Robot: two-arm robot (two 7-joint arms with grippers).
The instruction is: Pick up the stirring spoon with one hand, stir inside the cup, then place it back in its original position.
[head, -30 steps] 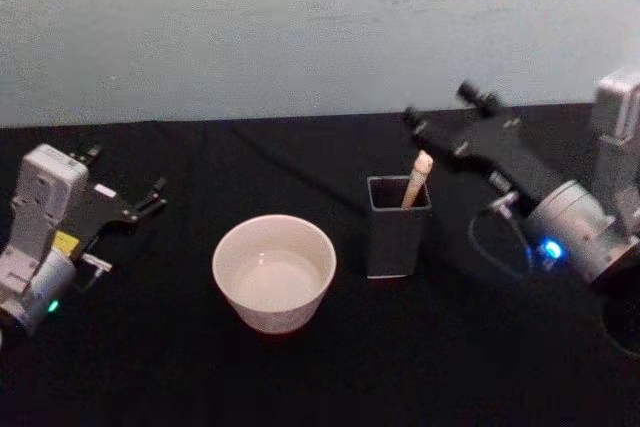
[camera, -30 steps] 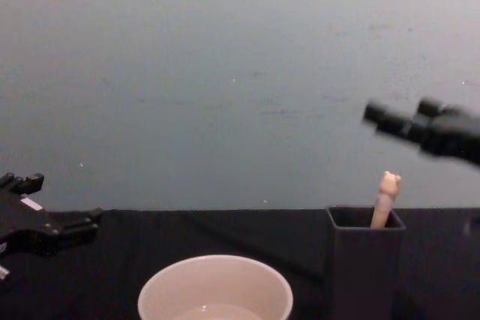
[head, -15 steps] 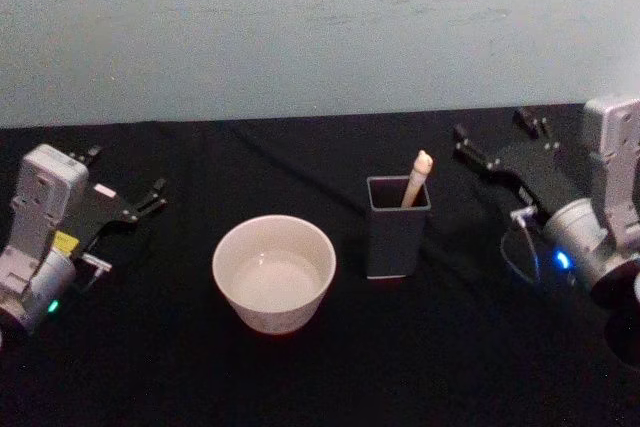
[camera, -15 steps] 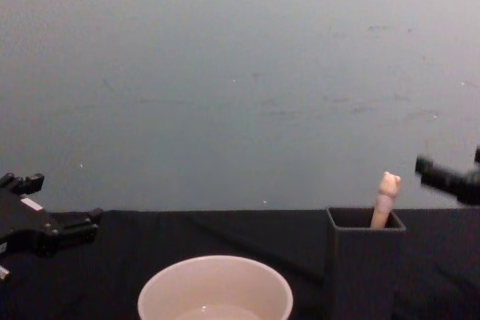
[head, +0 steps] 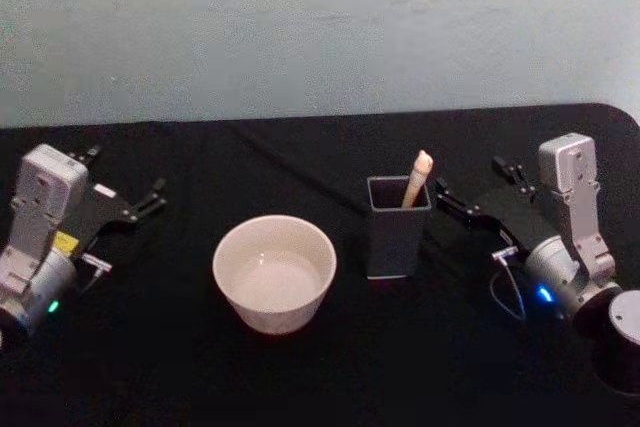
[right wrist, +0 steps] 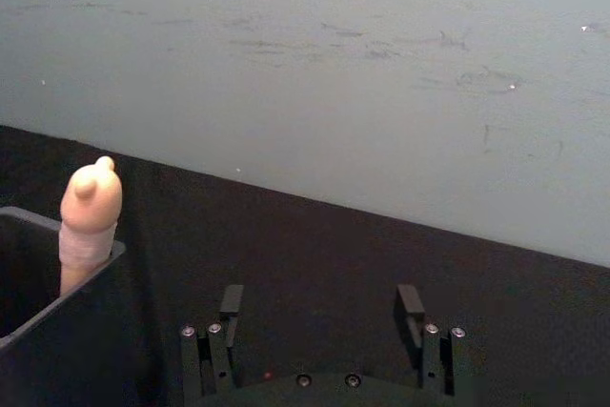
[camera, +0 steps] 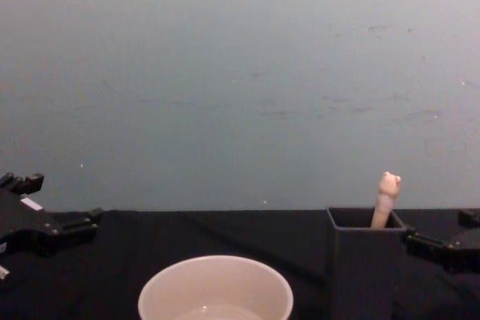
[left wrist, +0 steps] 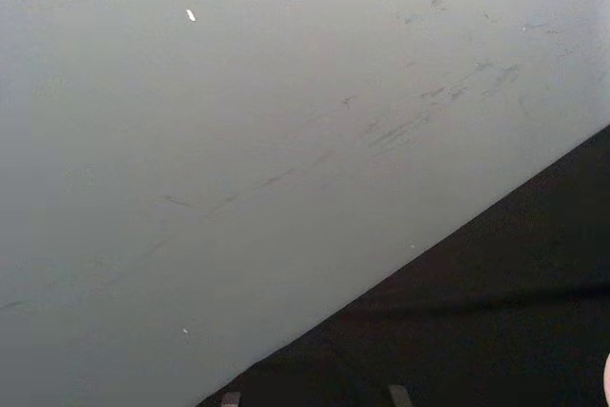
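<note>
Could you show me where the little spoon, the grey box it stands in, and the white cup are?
stirring spoon [head: 419, 173], head view, on the beige handle above the box.
dark grey holder box [head: 396, 242], head view, on its front wall.
cream cup [head: 274, 300], head view, on its outer wall.

Scuffed pale grey-green wall [head: 300, 27] behind black-clothed table [head: 300, 367].

Left gripper [head: 125, 195] parked at the far left, fingers spread. Right gripper [head: 478, 187] low at the right, fingers [right wrist: 410, 309] apart, pointing left.
</note>
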